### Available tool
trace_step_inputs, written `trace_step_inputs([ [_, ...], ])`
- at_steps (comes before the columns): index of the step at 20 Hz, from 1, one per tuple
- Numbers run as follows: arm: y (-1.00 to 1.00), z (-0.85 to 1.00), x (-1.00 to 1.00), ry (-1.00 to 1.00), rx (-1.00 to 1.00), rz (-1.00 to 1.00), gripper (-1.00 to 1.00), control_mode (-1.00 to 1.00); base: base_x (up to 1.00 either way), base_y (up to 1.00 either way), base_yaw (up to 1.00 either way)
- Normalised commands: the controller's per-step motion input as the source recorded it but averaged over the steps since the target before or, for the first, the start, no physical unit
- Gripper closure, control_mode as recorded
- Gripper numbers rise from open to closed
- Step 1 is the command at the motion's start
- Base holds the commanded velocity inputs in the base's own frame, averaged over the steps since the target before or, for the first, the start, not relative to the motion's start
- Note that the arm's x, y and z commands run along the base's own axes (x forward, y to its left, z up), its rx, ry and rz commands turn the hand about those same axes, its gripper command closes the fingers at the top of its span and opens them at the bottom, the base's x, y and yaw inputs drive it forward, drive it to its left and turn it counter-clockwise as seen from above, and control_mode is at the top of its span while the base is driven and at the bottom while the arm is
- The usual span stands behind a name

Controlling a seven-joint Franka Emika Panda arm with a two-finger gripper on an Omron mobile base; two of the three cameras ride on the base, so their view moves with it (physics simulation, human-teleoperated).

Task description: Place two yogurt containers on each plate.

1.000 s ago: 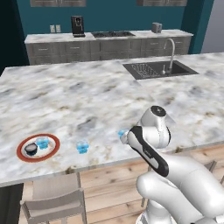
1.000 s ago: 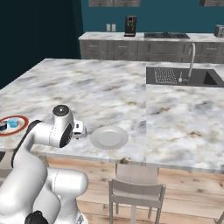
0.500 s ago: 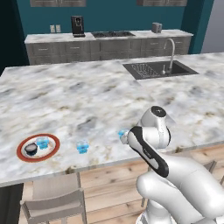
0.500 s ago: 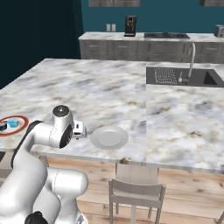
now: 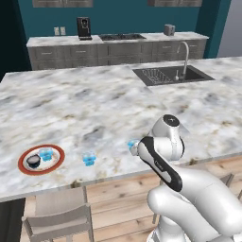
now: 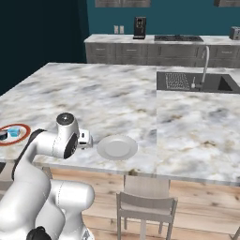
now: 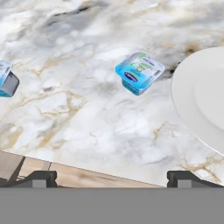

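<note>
Hand (image 7: 112,177) over the marble desk (image 5: 94,104) near its front edge, fingers spread wide apart, nothing between them. Blue cup (image 7: 139,72) sits on the desk ahead of the hand, just beside the white plate (image 7: 201,100), not touching it. Second blue cup (image 5: 89,158) farther left, bare on the desk. Red-rimmed plate (image 5: 23,165) at far left carries the black cup (image 5: 33,161) and a third blue cup (image 5: 46,154).
</note>
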Motion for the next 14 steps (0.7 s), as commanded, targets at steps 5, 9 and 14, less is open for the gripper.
trace_step_inputs([
  [5,0.0,0.0,0.0,0.0,0.0,0.0,-1.0,-1.0,0.0,0.0,0.0],
  [9,0.07,0.0,0.02,0.0,-0.04,0.0,-1.0,-1.0,0.0,0.0,0.0],
  [14,0.09,0.29,0.43,0.16,0.0,-0.02,-1.0,-1.0,0.0,0.0,0.0],
])
